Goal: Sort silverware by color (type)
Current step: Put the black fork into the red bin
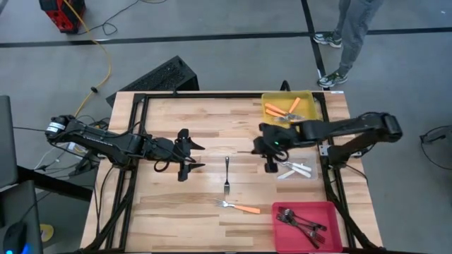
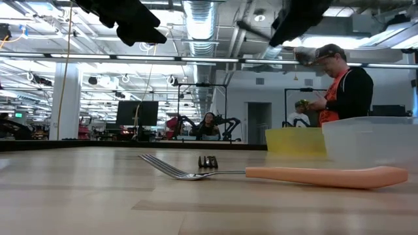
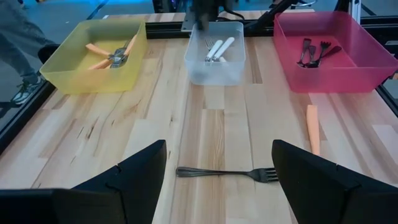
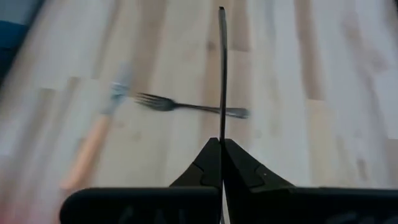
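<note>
- Spread wide, the left gripper (image 1: 189, 155) hangs over the table's (image 1: 176, 204) left-middle in the high view; the right gripper (image 1: 269, 156), beside the clear bin (image 1: 309, 171), has its fingers pressed together on a thin dark fork (image 1: 247, 151). A dark grey fork (image 1: 227, 176) lies mid-table, an orange-handled fork (image 1: 239, 207) just nearer the front edge.
- Low view: the orange-handled fork (image 2: 287, 174) lies flat in front, tines leftward; a person (image 2: 339, 85) stands behind.
- Left wrist view: the dark grey fork (image 3: 227, 172) lies between the open fingers (image 3: 134, 177); yellow bin (image 3: 78, 78), clear bin (image 3: 214, 71) and red bin (image 3: 323, 78) each hold forks.
- Right wrist view: the pinched dark fork (image 4: 222, 74) juts out above both table forks.
</note>
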Robot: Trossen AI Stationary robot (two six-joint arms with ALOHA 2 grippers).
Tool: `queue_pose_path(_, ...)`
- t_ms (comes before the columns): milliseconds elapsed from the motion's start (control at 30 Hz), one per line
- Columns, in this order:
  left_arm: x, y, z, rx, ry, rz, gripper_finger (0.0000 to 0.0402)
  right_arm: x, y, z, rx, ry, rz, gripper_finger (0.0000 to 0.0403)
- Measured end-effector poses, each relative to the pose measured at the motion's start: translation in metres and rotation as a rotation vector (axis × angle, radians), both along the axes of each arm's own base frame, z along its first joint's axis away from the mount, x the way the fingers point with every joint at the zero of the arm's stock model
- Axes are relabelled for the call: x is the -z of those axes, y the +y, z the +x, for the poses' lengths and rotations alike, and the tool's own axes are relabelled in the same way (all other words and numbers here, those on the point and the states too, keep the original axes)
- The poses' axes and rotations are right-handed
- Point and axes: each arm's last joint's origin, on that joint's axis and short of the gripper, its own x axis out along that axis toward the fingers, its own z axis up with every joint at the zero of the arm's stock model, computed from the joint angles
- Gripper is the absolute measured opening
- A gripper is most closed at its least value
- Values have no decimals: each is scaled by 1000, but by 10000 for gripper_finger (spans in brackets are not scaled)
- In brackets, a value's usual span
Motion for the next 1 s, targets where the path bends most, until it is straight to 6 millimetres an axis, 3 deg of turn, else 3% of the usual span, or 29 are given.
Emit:
queue_pose_path(200,0,0,0,-1,-3,-3,275,-16,37,-21,-25,-40,126,24)
queue_pose_path(633,-1,0,0,-2,-8,-5,275,-14,125,-56,-30,82,456,21)
queue_pose_path(800,-1,0,0,-2,-8,-5,275,-14,158,-81,53,172,627,21)
queue_pose_path(1000,-1,0,0,-3,-11,-4,275,-7,185,-123,280,232,676,21)
